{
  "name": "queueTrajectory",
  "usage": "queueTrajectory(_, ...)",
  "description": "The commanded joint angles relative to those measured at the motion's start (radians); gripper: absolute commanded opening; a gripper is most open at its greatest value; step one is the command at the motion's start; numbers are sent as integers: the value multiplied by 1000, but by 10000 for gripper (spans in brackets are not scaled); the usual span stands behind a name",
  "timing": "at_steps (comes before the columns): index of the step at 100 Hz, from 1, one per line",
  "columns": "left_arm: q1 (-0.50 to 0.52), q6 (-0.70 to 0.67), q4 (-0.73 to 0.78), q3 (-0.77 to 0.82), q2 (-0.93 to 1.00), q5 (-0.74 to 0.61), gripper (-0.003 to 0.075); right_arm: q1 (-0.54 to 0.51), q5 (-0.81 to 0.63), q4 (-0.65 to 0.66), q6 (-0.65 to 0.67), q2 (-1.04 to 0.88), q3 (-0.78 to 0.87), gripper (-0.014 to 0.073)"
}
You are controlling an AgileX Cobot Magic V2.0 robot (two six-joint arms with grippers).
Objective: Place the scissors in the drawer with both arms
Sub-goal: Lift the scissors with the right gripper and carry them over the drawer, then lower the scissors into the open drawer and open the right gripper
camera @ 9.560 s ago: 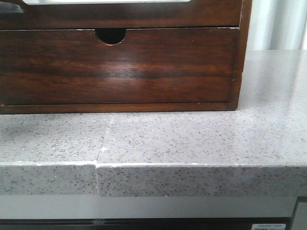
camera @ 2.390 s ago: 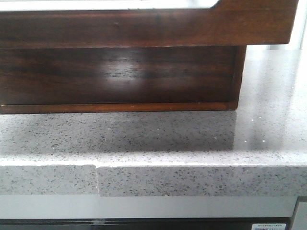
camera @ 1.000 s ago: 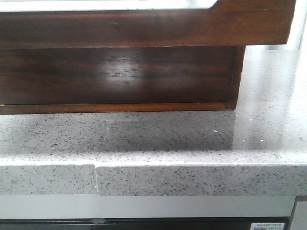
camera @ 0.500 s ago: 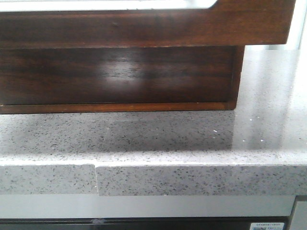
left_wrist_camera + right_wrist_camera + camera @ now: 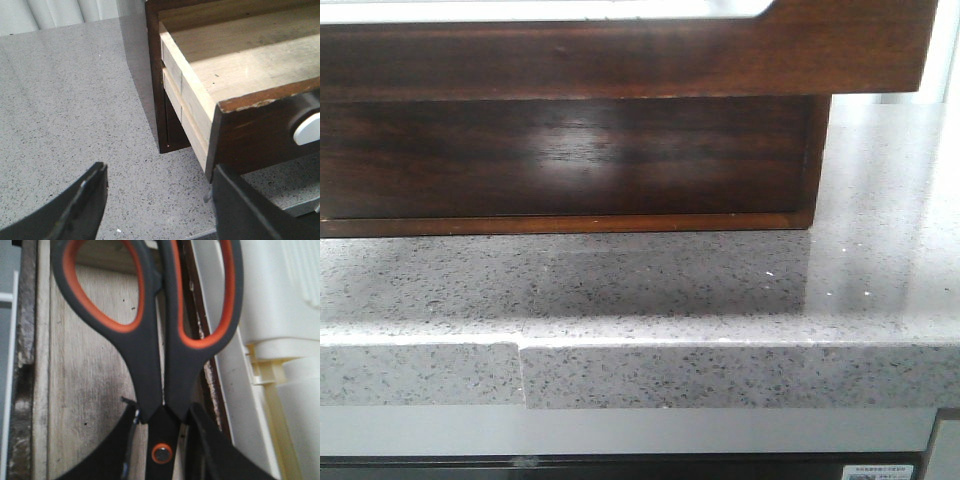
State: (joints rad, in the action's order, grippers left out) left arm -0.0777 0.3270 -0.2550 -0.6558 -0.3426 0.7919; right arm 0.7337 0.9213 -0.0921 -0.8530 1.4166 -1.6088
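Since the earliest frame, the glossy dark brown wooden drawer (image 5: 620, 55) has slid out over the speckled grey stone bench (image 5: 720, 290), filling the upper frame. The left gripper (image 5: 160, 200) gapes wide, empty. The right gripper's (image 5: 160, 440) jaws clamp the black-and-orange scissors (image 5: 155, 340) above the drawer's pale floor; lower them flat before letting go.

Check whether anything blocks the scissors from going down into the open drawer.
Nothing visible does. The right tool holds the scissors over the drawer, whose pale wooden floor shows bare beneath them.
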Motion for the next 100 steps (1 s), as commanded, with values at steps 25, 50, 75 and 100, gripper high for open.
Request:
queueTrajectory(25,-7,-5,-26,-29,-15,-76,421,61,-14,199,-14,56,-33,-11)
queueTrajectory(50,-7,-5,-26,-29,-15,-76,421,65,41,250,-14,66,-33,-11)
queueTrajectory(75,-7,-5,-26,-29,-15,-76,421,65,76,264,-14,67,-33,-10)
queueTrajectory(100,-7,-5,-26,-29,-15,-76,421,65,76,264,-9,67,-33,-8)
